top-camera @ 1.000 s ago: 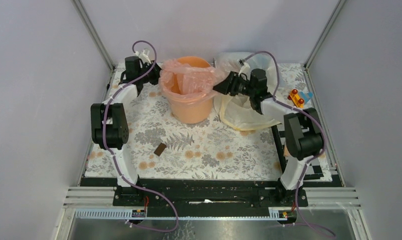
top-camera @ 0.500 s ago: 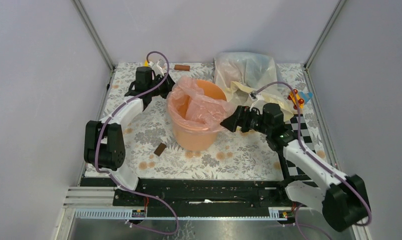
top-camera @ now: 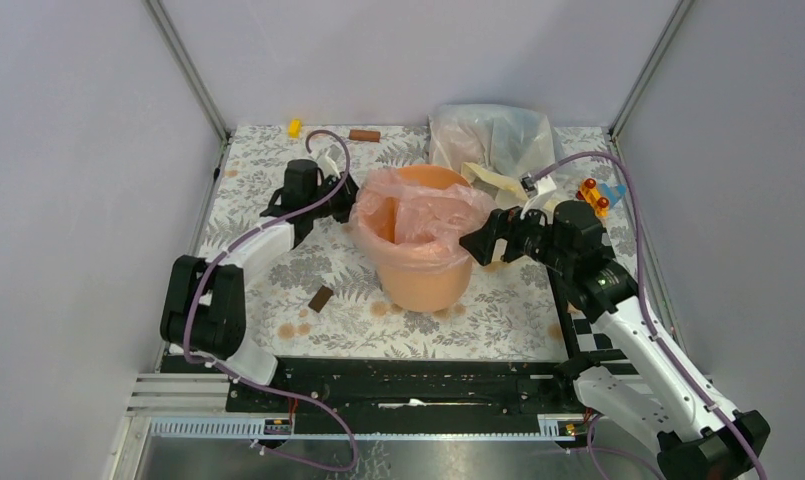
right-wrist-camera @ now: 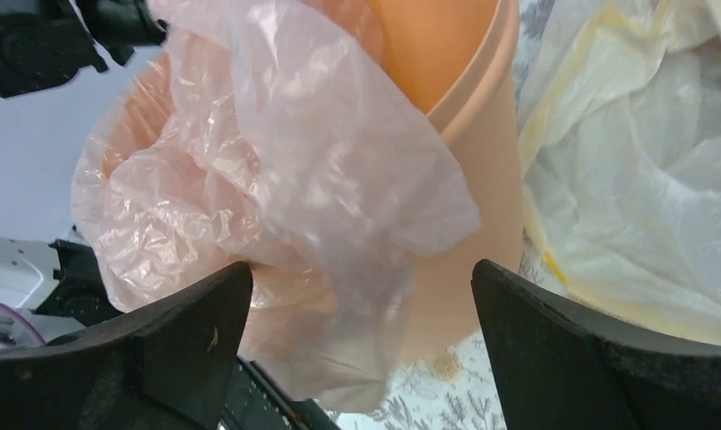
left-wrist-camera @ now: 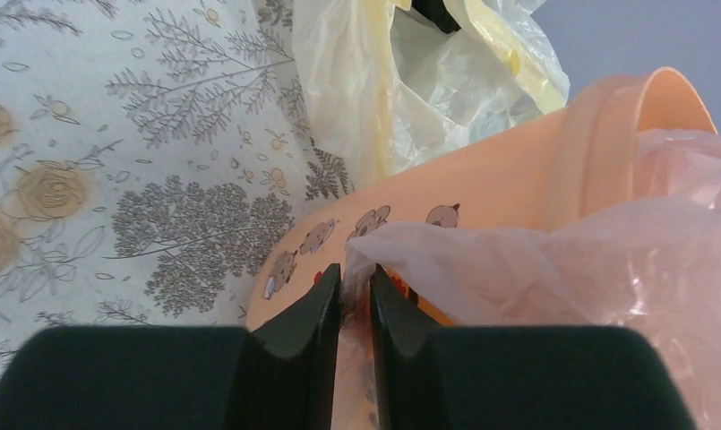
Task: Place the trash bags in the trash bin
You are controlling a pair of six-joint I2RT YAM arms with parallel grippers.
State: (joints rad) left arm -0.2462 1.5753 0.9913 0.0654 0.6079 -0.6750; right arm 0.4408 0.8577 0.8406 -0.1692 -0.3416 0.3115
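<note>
The peach-orange trash bin (top-camera: 423, 280) stands mid-table with the pale-pink trash bag (top-camera: 418, 215) lining it and draped over its rim. My left gripper (top-camera: 350, 205) is at the bin's left rim, shut on the bag's edge; in the left wrist view the film (left-wrist-camera: 482, 269) is pinched between the fingers (left-wrist-camera: 316, 313) against the bin's printed side (left-wrist-camera: 482, 193). My right gripper (top-camera: 475, 243) is open at the bin's right side. In the right wrist view the bag (right-wrist-camera: 276, 170) hangs over the bin's wall (right-wrist-camera: 468, 224) between its spread fingers (right-wrist-camera: 177, 340), untouched.
A cream-yellow and a clear whitish plastic bag (top-camera: 493, 140) lie behind the bin at the back right. A small toy (top-camera: 598, 195) sits at the right edge. A brown block (top-camera: 321, 298), a yellow piece (top-camera: 295, 127) and a brown stick (top-camera: 364, 135) lie on the floral mat.
The bin with the bag has moved toward the front and right. My left gripper has followed it, still holding the bag's edge. My right arm has swung forward and its gripper has let go of the bag.
</note>
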